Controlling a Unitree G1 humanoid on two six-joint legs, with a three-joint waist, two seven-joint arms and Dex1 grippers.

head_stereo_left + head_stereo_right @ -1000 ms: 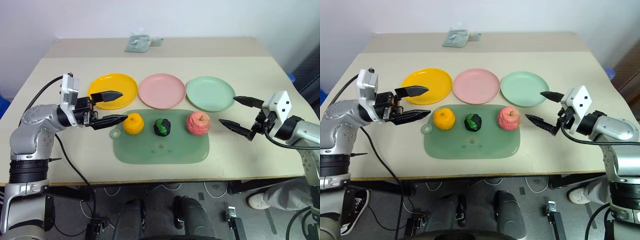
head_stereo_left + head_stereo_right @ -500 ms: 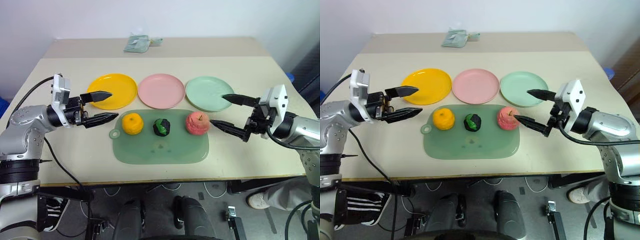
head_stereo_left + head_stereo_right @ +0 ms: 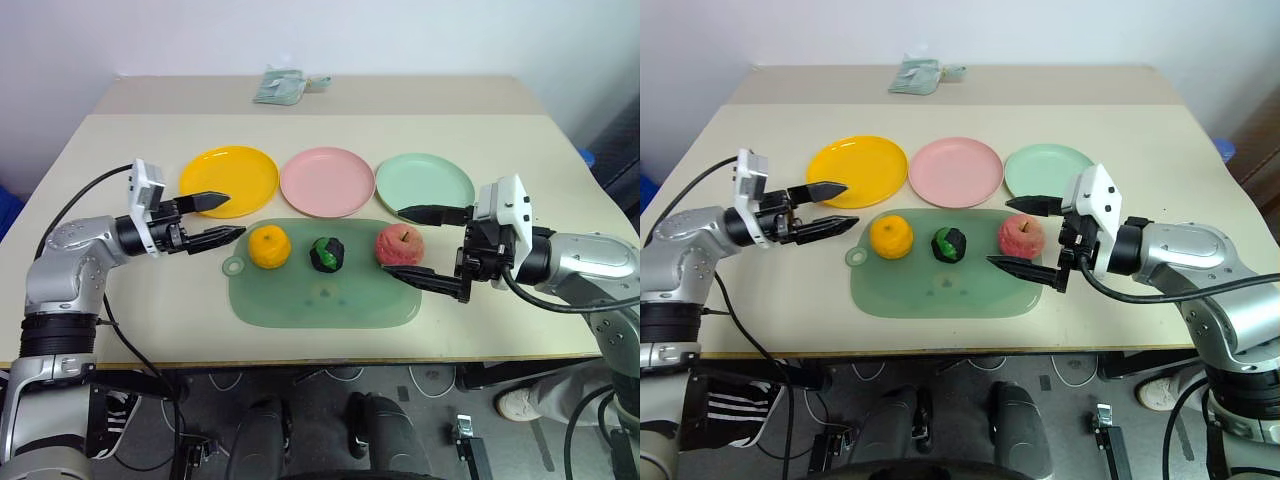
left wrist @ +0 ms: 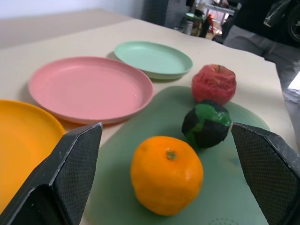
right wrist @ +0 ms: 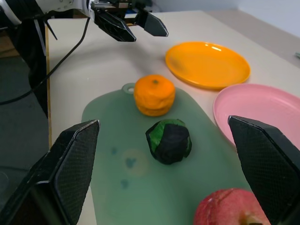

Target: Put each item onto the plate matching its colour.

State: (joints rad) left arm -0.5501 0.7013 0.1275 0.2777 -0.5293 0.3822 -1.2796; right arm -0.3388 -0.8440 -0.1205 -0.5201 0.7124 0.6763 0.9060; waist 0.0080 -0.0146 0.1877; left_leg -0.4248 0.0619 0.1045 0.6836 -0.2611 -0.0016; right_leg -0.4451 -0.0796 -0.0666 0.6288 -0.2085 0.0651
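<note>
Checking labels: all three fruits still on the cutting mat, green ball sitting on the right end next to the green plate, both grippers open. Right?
Not quite. The left eye view shows the green ball in the middle of the cutting mat; the apple sits at the right end, nearest the green plate. The rest holds: the tangerine is also on the mat, and left gripper and right gripper are open.

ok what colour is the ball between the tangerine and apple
Dark green with black patches, clearest in the left wrist view.

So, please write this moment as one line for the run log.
left gripper: open, beside tangerine | right gripper: open, above apple | green ball: on mat | plates: nothing placed
</note>
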